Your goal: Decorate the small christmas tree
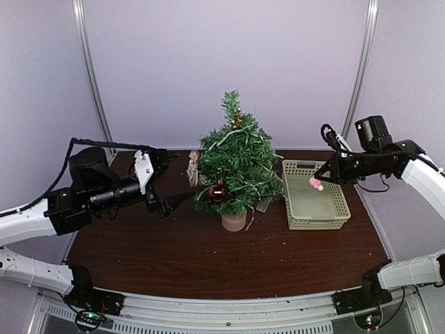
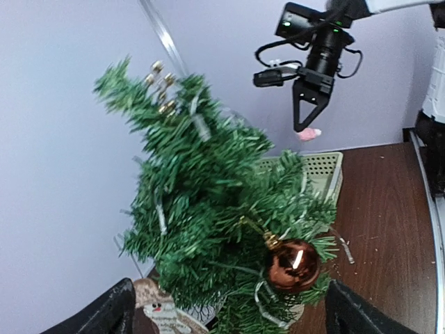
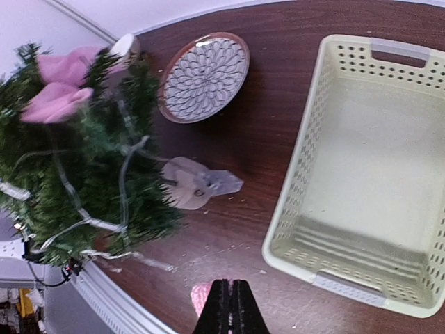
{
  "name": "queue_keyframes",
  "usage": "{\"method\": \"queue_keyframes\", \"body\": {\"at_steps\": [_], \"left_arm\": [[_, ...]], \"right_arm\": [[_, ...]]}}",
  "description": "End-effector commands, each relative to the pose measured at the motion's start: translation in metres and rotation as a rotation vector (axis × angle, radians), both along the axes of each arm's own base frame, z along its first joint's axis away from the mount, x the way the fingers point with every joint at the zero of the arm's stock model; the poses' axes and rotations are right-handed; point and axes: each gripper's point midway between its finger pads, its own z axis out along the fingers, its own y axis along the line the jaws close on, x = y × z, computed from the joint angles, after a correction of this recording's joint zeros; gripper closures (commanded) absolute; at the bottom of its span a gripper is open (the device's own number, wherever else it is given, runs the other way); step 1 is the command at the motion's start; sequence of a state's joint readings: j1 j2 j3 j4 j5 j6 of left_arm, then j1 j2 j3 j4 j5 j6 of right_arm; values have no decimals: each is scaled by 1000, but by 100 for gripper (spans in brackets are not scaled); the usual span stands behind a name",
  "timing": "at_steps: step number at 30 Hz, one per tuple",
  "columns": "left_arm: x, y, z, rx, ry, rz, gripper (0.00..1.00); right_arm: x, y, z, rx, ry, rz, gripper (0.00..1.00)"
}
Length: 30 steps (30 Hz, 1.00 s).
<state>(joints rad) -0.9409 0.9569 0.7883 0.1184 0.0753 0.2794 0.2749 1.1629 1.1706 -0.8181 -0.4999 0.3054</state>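
The small christmas tree stands mid-table on a pale beige base. It carries a shiny bronze ball, silver strands and gold beads near the top. My left gripper is open and empty just left of the tree. In the left wrist view the tree and the ball sit between its fingers. My right gripper is shut on a small pink ornament above the basket's left side. It also shows in the right wrist view, beside the closed fingertips. A pink bow sits on the tree.
A pale green perforated basket, empty inside, stands right of the tree, also in the right wrist view. A round patterned disc and a pale translucent ornament lie on the table by the tree. A snowman figure is behind the tree's left side.
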Motion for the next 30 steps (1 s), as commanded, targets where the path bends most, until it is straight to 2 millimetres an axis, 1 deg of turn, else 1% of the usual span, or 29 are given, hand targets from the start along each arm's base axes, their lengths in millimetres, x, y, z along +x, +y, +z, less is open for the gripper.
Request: {"method": "queue_keyframes", "body": {"at_steps": [1,2,3,4,7,8,9,12,14,15,17,19,22,26,30], "left_arm": [[-42,-28,13,221,-285,-107,10],[-45,-36,7,290,-311,-120,12],[-58,-48,1,344,-339,-158,17],[-64,-58,-3,390,-368,-181,21],[-80,-87,-13,473,-436,-240,37],[-86,-96,-14,480,-454,-258,40],[-89,-105,-10,472,-468,-269,44],[-106,-131,-8,446,-477,-334,51],[-114,-148,-18,478,-496,-360,57],[-116,-157,-25,504,-510,-365,63],[-117,-171,-38,541,-522,-375,70],[-118,-182,-50,569,-511,-391,72],[-119,-194,-59,588,-495,-405,73],[-120,-205,-67,598,-485,-421,73],[-122,-211,-77,615,-479,-447,72]], "right_arm": [[-49,29,6,136,104,115,100],[-56,32,9,145,107,133,100],[-64,35,12,149,108,149,100],[-70,39,13,154,116,163,100],[-90,52,14,178,151,213,100],[-97,57,13,179,160,232,100],[-104,61,12,173,170,251,100],[-122,71,9,174,200,286,100],[-132,78,7,196,212,303,100],[-138,82,5,200,221,318,100],[-147,89,1,202,236,340,100],[-155,96,-3,194,245,363,100],[-162,107,-8,192,254,385,100],[-169,123,-13,222,272,411,100],[-173,131,-18,218,279,433,100]]}}
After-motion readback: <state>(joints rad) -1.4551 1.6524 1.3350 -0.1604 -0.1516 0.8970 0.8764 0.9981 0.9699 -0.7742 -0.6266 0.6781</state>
